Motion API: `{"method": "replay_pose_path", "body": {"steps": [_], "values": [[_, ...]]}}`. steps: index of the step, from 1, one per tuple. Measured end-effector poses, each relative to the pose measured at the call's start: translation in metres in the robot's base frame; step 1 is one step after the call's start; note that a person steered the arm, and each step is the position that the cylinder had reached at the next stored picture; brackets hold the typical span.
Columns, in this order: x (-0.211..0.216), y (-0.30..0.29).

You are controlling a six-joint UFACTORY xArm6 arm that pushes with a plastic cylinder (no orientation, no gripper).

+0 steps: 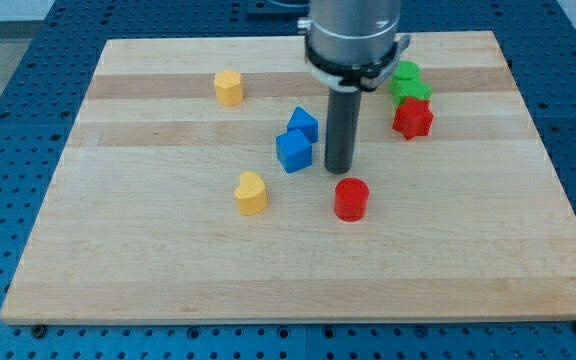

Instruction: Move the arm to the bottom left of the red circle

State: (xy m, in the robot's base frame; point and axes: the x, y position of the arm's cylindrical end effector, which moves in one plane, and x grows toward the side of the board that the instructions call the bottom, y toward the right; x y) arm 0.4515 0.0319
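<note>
The tip (339, 168) is being held on the wooden board (148, 270), just above the red cylinder (350, 199) in the view and a touch to its left, apart from it by a narrow gap. No jaws are fitted; the arm is ending in a bare rod, so nothing is being gripped and no open/closed state applies.

Relative to the tip: the blue cube (294, 151) is sitting just to the view's left, w/ a second blue block (304, 124) touching it from behind. The yellow heart-shaped block (251, 192) is lying lower-left, well apart. The red star-like block (412, 118) and green blocks (406, 82) are sitting upper-right; another yellow block (228, 88) is far to the upper-left.

Goal spot is judged to be below and left of the red cylinder, i.e. down-left of the tip.

Risks, as judged:
- A straight downward path is likely clipping the cylinder's left edge, shoving it down-right, so the target is being moved along w/ it.
- Too wide a leftward swing is risking contact w/ the blue cube.
- The gap btwn cube and cylinder is being seen as the safe lane.
</note>
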Motion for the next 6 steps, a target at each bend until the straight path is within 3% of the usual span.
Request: {"method": "replay_pose_path", "body": {"steps": [3,6], "values": [[0.056,-0.043],[0.068,-0.001]]}}
